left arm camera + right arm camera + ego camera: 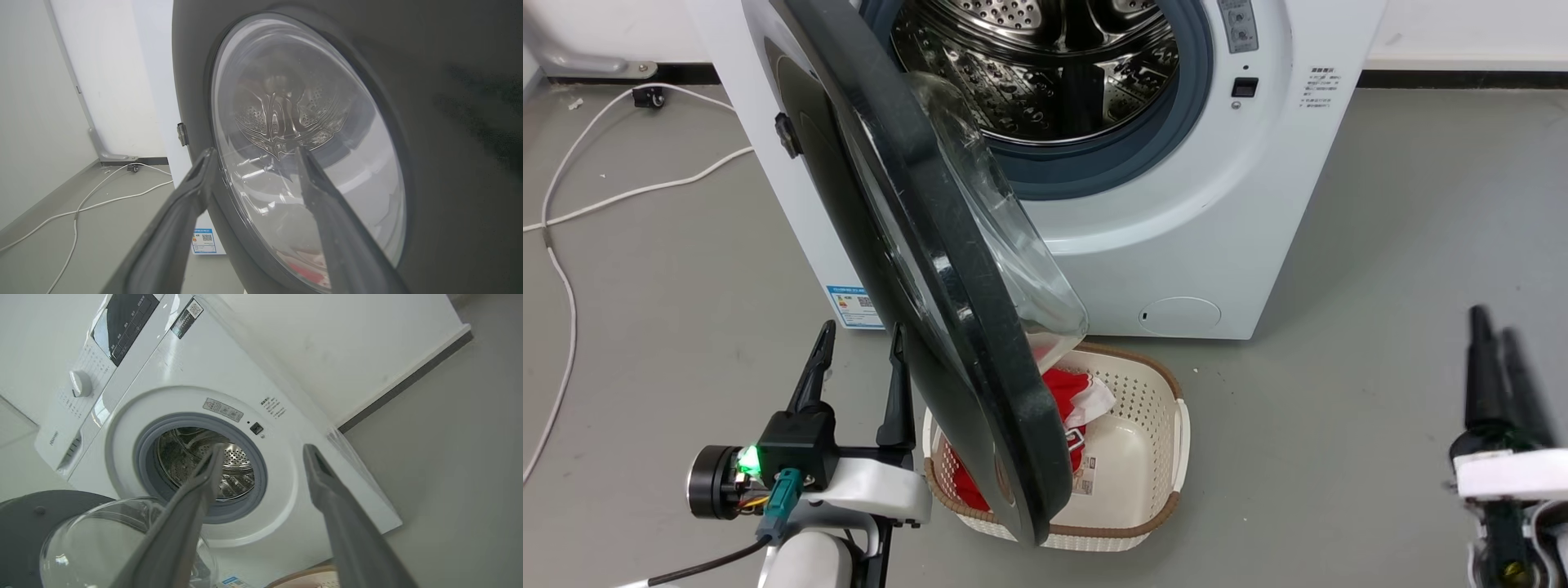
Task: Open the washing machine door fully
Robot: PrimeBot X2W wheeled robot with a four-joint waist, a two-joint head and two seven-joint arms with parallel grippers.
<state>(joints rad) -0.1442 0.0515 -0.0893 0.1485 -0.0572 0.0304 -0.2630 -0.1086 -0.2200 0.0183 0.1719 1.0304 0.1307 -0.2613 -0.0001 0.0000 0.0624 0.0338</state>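
The washing machine door (956,310), a glossy black disc with a bulging clear glass bowl, stands swung out from the white washing machine (1176,245), its edge towards me. The steel drum (1045,65) lies exposed. My left gripper (863,329) is open just left of the door's outer face. In the left wrist view the left gripper (255,150) points at the door (449,163) from close by; whether it touches is unclear. My right gripper (1494,327) hangs at the lower right, far from the door. The right gripper (264,447) is open and holds nothing, and the door (24,522) shows at the lower left.
A cream basket (1152,457) with a red and white cloth (1070,392) sits on the floor under the door's free edge. White cables (572,212) run over the grey floor on the left. A small round white flap (1180,315) sits low on the machine's front.
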